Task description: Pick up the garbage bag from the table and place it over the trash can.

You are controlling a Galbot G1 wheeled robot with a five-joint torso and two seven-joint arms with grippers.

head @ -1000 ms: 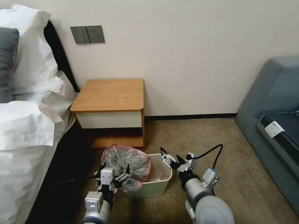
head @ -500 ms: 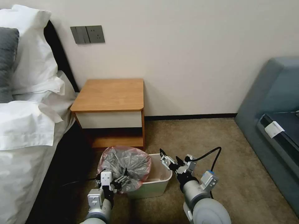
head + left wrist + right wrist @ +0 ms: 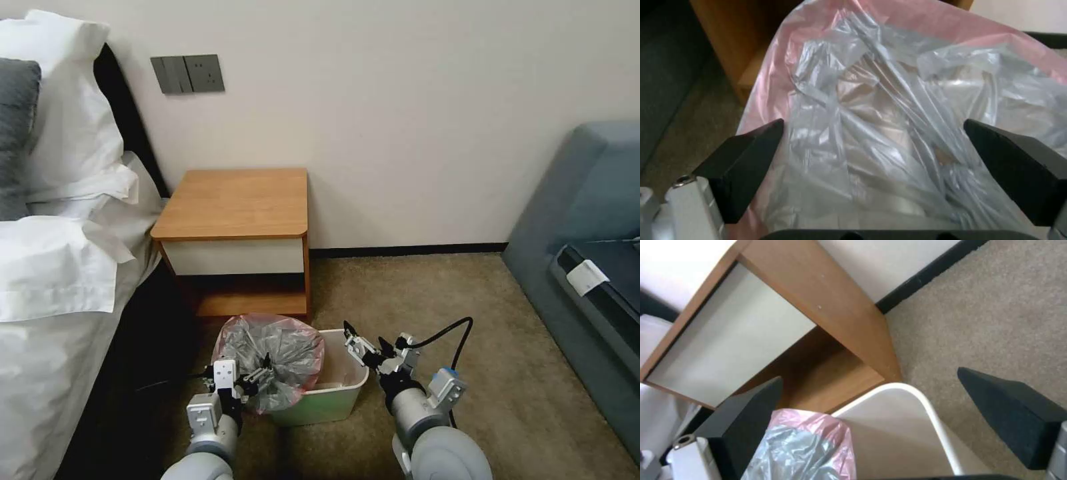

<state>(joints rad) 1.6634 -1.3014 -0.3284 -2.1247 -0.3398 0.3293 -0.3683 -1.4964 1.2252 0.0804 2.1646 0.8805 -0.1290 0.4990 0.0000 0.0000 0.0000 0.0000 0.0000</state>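
Observation:
The garbage bag (image 3: 273, 353), crinkly grey plastic with pink edging, lies bunched over the left end of the cream trash can (image 3: 333, 403) on the carpet. The can's right half shows bare inside. My left gripper (image 3: 241, 373) is open right at the bag's near side. In the left wrist view its fingers (image 3: 742, 166) stand wide apart, with the bag (image 3: 889, 126) just beyond them. My right gripper (image 3: 363, 335) hovers open over the can's right rim (image 3: 925, 406). The table (image 3: 237, 203) stands behind the can with a bare top.
A bed with white linen (image 3: 60, 267) runs along the left, close to my left arm. A blue-grey sofa (image 3: 587, 247) stands at the right. Open carpet (image 3: 433, 287) lies between the can and the sofa. A black cable (image 3: 453, 333) loops off my right wrist.
My left gripper has drawn back a little toward me and sunk lower. The bag has settled slightly flatter over the can's left end. The right gripper has barely moved.

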